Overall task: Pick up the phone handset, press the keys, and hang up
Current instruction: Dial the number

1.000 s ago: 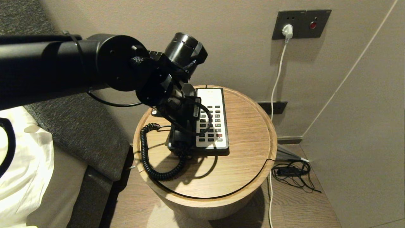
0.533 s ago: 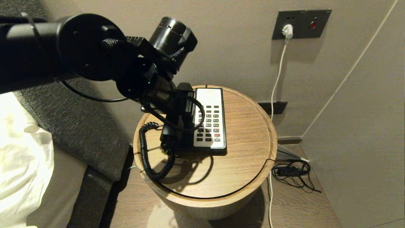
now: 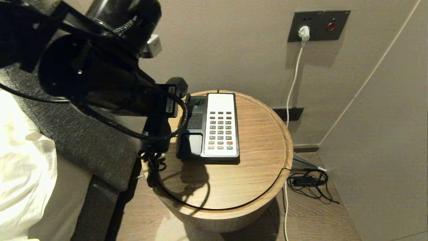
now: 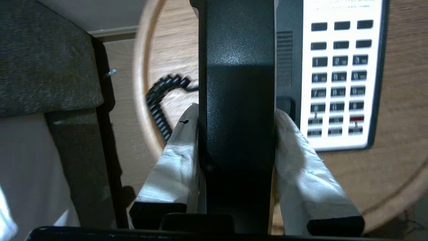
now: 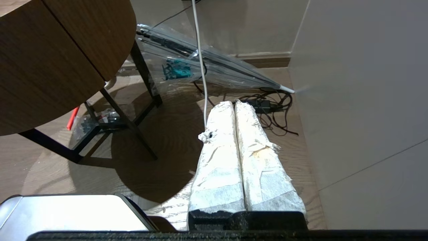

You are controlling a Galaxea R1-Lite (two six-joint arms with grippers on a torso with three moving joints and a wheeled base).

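The phone base (image 3: 220,124) with a white keypad lies on the round wooden table (image 3: 254,160); its cradle (image 3: 194,127) on the left side is bare. My left gripper (image 3: 160,110) is shut on the black handset (image 3: 155,137) and holds it in the air above the table's left edge, left of the base. In the left wrist view the taped fingers (image 4: 180,140) clamp both sides of the handset (image 4: 237,67), with the keypad (image 4: 337,77) beside it. The coiled cord (image 3: 152,167) hangs from the handset. My right gripper (image 5: 235,103) is shut and empty, low beside the table.
A padded headboard and bed (image 3: 83,140) stand close on the left. A wall socket with a white plug (image 3: 303,32) and a cable is behind the table. Loose cables (image 3: 307,182) and a clear umbrella (image 5: 214,67) lie on the floor at the right.
My left arm has lifted the handset off the cradle and carried it up and to the left. The coiled cord has been drawn toward the table's left edge.
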